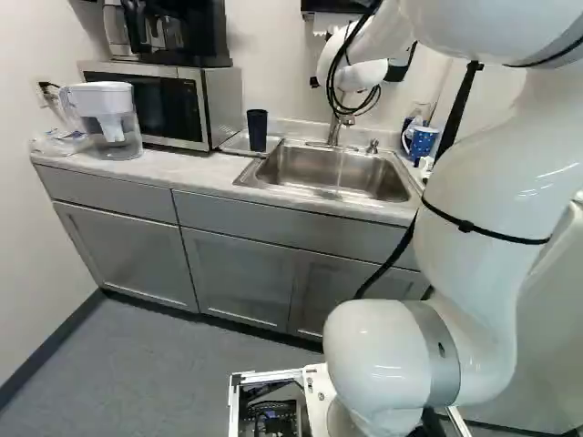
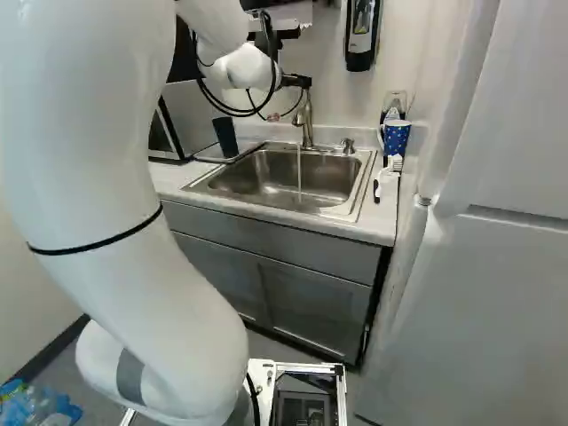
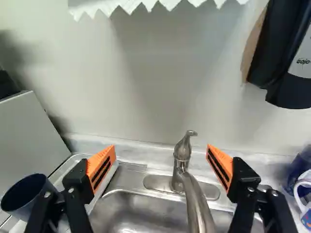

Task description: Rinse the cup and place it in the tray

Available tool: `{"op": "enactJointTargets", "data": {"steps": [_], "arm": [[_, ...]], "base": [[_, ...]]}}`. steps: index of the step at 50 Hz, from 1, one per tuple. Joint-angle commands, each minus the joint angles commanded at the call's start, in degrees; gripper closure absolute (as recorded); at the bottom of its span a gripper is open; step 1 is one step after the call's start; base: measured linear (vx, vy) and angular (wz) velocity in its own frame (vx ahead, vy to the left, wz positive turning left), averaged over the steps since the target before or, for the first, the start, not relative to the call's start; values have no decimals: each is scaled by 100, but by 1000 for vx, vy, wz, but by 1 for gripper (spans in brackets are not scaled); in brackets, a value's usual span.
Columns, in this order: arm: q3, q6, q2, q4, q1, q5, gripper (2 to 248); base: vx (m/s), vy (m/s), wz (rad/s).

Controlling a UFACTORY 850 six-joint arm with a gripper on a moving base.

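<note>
In the right base view, the gripper (image 2: 303, 82) is held at eleven o'clock from the faucet (image 2: 307, 126), and in the wrist view its jaws are seen spread wide apart. Water (image 1: 340, 171) is being run into the sink (image 1: 291, 168). At ten o'clock from the sink in the left base view, the dark cup (image 1: 257, 131) is stood upright on the tray (image 1: 239, 143); between two and three o'clock, a blue dotted cup (image 1: 423, 143) is seen

I see that the sink (image 3: 141, 213) is smooth metal, the faucet (image 3: 196, 204) glossy metal; the towel (image 3: 155, 3) looks like paper, the dark cup (image 1: 257, 132) like plastic.
</note>
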Motion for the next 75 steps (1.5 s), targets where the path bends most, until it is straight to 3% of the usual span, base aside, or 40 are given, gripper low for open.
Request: {"op": "enactJointTargets", "data": {"steps": [18, 75], "arm": [[381, 0, 368, 0, -211, -602, 3], [444, 0, 429, 0, -216, -4008, 3]], "base": [[0, 0, 0], [0, 0, 0]]}}
